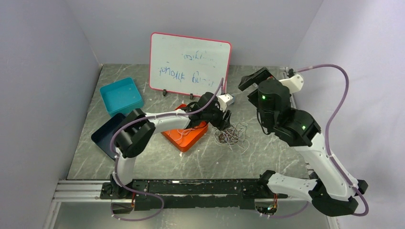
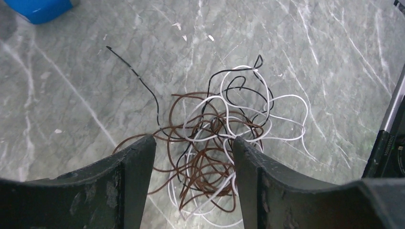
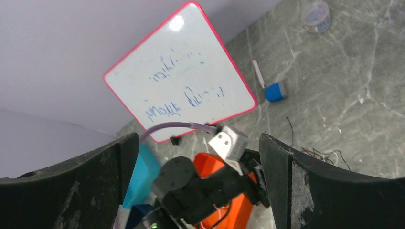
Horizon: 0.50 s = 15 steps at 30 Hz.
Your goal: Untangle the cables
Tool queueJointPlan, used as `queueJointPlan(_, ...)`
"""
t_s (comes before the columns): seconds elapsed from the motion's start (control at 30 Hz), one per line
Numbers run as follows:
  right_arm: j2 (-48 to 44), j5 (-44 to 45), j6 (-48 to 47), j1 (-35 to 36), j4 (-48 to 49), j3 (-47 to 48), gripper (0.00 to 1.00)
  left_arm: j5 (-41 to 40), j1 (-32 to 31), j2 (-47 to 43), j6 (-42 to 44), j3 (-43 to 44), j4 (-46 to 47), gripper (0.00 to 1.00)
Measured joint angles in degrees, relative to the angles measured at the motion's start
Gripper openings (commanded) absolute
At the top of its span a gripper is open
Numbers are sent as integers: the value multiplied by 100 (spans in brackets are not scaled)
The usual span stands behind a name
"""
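The cables [image 2: 215, 138] are a tangle of thin brown, white and black wires on the grey marble table. They show in the top view [image 1: 230, 135] right of the orange tray. A black end trails off to the upper left in the left wrist view. My left gripper [image 2: 193, 143] is open and hangs just above the tangle, a finger on each side of it and nothing between them. It also shows in the top view [image 1: 223, 119]. My right gripper [image 1: 253, 81] is open, empty and raised behind the pile. In its own view [image 3: 198, 138] it faces the left arm; a few wire ends [image 3: 325, 155] show.
An orange tray [image 1: 188, 136] with a thin white wire in it lies left of the tangle. A teal bin [image 1: 122, 95] and a dark blue tray [image 1: 106, 133] stand at the left. A whiteboard [image 1: 189, 63] leans at the back. A blue eraser [image 3: 275, 91] and a marker [image 3: 258, 73] lie near it.
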Motion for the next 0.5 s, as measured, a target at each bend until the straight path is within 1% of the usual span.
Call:
queueJointPlan(0.23,-234,149,-81,0,343,-28,100,348,0,535,142,337,15,64)
queueJointPlan(0.43,-227,140,-109,0,450,-201,100,411,4,785,295,575,7,62)
queueJointPlan(0.5,-225,136,-118,0,501,-234,100,413,4,859,339,649,7,60)
